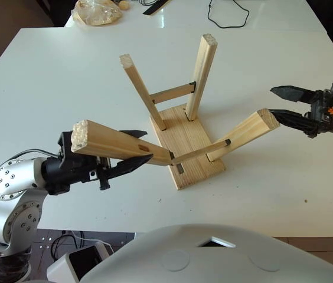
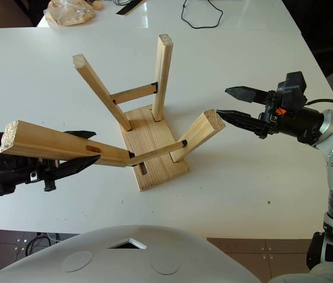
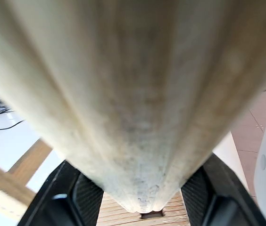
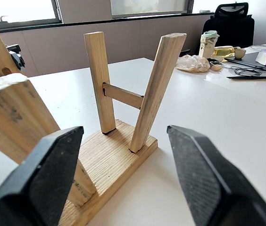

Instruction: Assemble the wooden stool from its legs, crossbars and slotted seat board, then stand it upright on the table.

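The slotted seat board [image 1: 184, 134] lies flat on the white table [image 1: 48, 88]. Two legs [image 1: 143, 91] [image 1: 201, 76] stand in its far end, joined by a crossbar [image 1: 171, 92]. Only the right leg leans outward from the near end, with a thin crossbar [image 1: 199, 151]. My left gripper [image 1: 128, 150] is shut on the left leg [image 1: 110, 144], whose wood runs between the black fingers [image 3: 78, 197]. My right gripper [image 2: 223, 102] is open at the table's right. Its lower fingertip [image 2: 228, 115] is right at the top end of the right leg [image 2: 199, 134]. That leg [image 4: 15, 117] lies outside the gap.
A plastic bag [image 1: 98, 12] and a black cable [image 1: 228, 15] lie on the table behind. The front table edge runs just below the board. Bare tabletop stretches left and right of the stool.
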Controlling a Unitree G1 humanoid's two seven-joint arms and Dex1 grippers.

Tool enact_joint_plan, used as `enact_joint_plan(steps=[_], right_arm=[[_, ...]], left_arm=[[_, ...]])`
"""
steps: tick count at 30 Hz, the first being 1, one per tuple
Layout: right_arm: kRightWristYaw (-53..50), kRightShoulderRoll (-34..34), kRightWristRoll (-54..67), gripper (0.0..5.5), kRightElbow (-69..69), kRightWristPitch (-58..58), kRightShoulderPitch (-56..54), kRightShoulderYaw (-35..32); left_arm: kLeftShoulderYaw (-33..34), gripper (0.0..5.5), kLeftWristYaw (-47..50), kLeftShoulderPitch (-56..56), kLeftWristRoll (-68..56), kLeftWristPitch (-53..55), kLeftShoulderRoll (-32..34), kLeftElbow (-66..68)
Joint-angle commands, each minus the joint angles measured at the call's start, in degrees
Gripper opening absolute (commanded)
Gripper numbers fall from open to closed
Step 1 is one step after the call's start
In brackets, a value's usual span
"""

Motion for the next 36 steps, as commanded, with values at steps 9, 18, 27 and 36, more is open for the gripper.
enact_joint_plan(steps=[9, 18, 27, 36], right_arm=[[1.2, -0.9, -2.1, 3.27, 1.9, -1.4, -3.6, 3.5], [1.5, -0.8, -3.1, 3.27, 3.2, -2.2, -3.9, 3.5], [1.5, -0.7, -3.4, 3.27, 3.1, -2.7, -3.5, 3.5], [1.8, -0.8, -3.8, 3.27, 3.6, -3.3, -3.3, 3.6]], left_arm=[[-6.9, 2.05, 1.0, 6.4, 8.1, -5.4, -4.0, -0.7], [-9.0, 2.05, 1.6, 6.7, 10.4, -7.8, -5.0, 0.3], [-10.2, 2.05, 0.9, 7.5, 11.9, -9.5, -4.3, 1.8], [-11.8, 2.05, 0.0, 8.2, 14.2, -11.0, -3.1, 3.1]])
